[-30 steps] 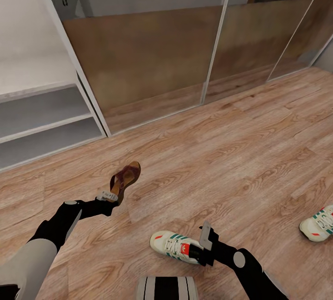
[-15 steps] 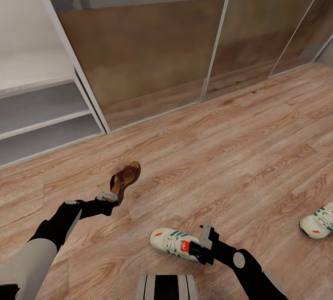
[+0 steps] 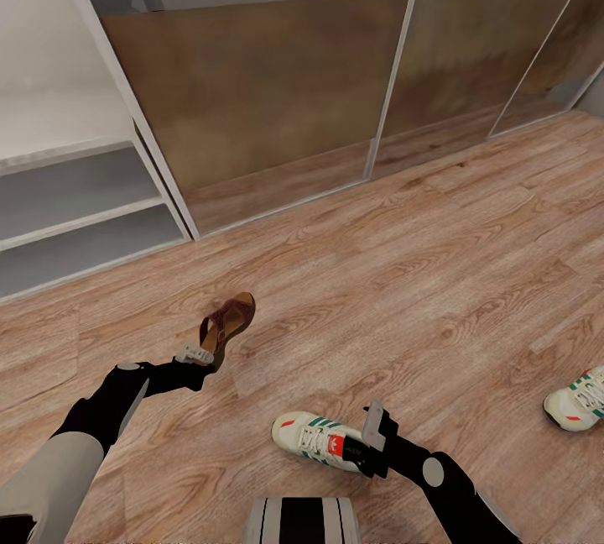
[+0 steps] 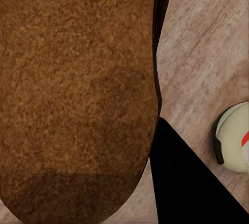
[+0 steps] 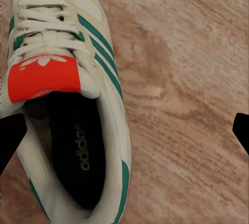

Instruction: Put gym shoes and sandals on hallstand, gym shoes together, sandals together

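Note:
In the head view my left gripper (image 3: 200,353) is shut on the heel end of a brown sandal (image 3: 228,322), which is tilted just above the corridor floor (image 3: 436,275). The sandal's tan footbed (image 4: 78,89) is close up in the left wrist view. A white gym shoe (image 3: 321,440) with green stripes lies on the floor near my base. My right gripper (image 3: 374,433) is open at its heel end. In the right wrist view the shoe (image 5: 67,105) lies partly between the spread fingertips (image 5: 10,136). A second gym shoe (image 3: 579,399) lies at the right edge. The other sandal is out of view.
The pale grey hallstand (image 3: 80,221), with its two low open shelves, stands at the back left. Mirrored sliding doors (image 3: 268,91) with white frames line the back and reflect the floor. Open wood floor stretches between the shoes. My base (image 3: 302,523) is at the bottom.
The whole picture has shifted slightly, so the camera has moved. Both grippers and the shoes keep the same places relative to each other.

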Motion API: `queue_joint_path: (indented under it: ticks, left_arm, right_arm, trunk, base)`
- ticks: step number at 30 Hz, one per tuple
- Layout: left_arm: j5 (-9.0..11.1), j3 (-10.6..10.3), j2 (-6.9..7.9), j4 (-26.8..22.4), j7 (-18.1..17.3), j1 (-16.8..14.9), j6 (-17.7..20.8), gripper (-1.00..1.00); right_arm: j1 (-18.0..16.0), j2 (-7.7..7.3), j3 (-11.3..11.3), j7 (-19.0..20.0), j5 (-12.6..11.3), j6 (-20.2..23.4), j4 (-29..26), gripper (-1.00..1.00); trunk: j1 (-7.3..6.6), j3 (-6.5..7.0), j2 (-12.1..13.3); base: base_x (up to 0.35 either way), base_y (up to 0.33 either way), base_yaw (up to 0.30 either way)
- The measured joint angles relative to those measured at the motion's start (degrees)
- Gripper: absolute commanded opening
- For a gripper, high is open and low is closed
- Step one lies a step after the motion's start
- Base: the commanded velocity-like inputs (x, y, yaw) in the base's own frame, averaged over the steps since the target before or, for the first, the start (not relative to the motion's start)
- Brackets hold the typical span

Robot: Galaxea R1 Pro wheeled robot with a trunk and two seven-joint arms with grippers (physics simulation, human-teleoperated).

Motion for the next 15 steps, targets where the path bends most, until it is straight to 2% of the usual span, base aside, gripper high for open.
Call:
queue_joint_path:
  ticks: [3, 15]
  left_arm:
    - [0.0, 0.0, 0.00, -0.2, 0.0, 0.0, 0.0, -1.00]
    - [0.1, 0.0, -0.06, -1.1, 0.0, 0.0, 0.1, -1.00]
  right_arm:
    - [0.0, -0.01, 0.0, 0.0, 0.0, 0.0, 0.0, 1.00]
    - [0.0, -0.01, 0.0, 0.0, 0.0, 0.0, 0.1, 1.00]
  trunk:
    - [0.08, -0.66, 0.0]
    - [0.07, -0.67, 0.0]
  base:
    - [0.000, 0.000, 0.000]
    - [0.000, 0.000, 0.000]
